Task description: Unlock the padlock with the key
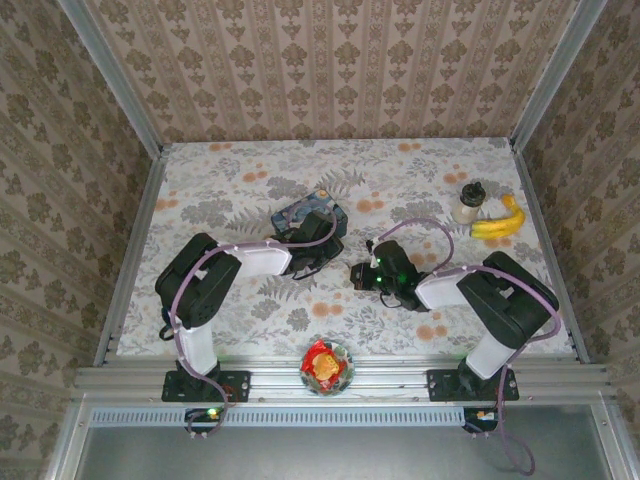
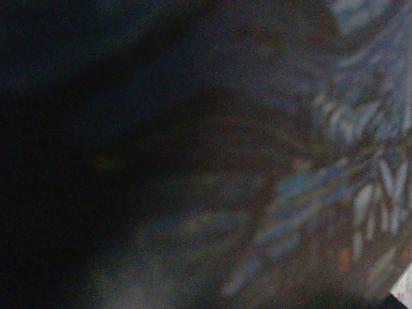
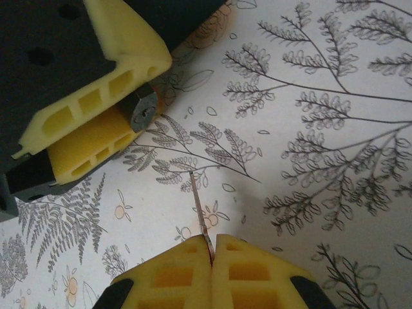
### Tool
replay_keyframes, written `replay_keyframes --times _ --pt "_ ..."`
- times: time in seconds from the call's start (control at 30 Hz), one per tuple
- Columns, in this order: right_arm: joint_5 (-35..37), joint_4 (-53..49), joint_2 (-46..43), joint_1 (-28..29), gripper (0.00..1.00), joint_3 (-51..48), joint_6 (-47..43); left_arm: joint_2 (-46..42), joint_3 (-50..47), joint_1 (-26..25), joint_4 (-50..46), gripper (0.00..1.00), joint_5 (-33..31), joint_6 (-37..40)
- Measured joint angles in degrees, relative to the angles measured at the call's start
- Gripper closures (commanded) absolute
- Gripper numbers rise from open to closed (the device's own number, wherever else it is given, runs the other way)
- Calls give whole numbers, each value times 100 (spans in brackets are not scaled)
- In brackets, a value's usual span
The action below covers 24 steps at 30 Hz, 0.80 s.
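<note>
Top view: both arms reach in over the floral cloth of the table (image 1: 250, 310), and their wrists meet near its centre, the right gripper (image 1: 362, 275) pointing left toward the left arm's wrist. A blue painted tin (image 1: 305, 215) lies just beyond the left wrist. A small dark-capped bottle (image 1: 467, 203) and a banana (image 1: 500, 222) stand close together at the far right, well apart from both grippers. A bowl (image 1: 326, 367) with red and yellow contents sits at the near edge between the two bases. Right wrist view: the right gripper (image 3: 212, 241) has its yellow pads (image 3: 244, 270) pressed together on the key (image 3: 201, 212), whose thin blade stands out from between them and points up the frame. At upper left, the left gripper (image 3: 147, 102) has its yellow fingers (image 3: 96, 96) closed around the padlock (image 3: 143, 116), a small black-and-silver body whose round end face looks toward the key. The blade tip lies near the padlock, to its lower right, with a strip of fern-printed cloth visible between them; the two do not touch. Left wrist view: dark and badly blurred, with the blue painted tin along the right side; jaw state cannot be read from this view
</note>
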Motion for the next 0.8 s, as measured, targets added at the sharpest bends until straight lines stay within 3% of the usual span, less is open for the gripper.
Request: replay_keyframes --times 0.8 --pt "31 365 367 26 100 291 39 7 -24 0 157 84 229 -11"
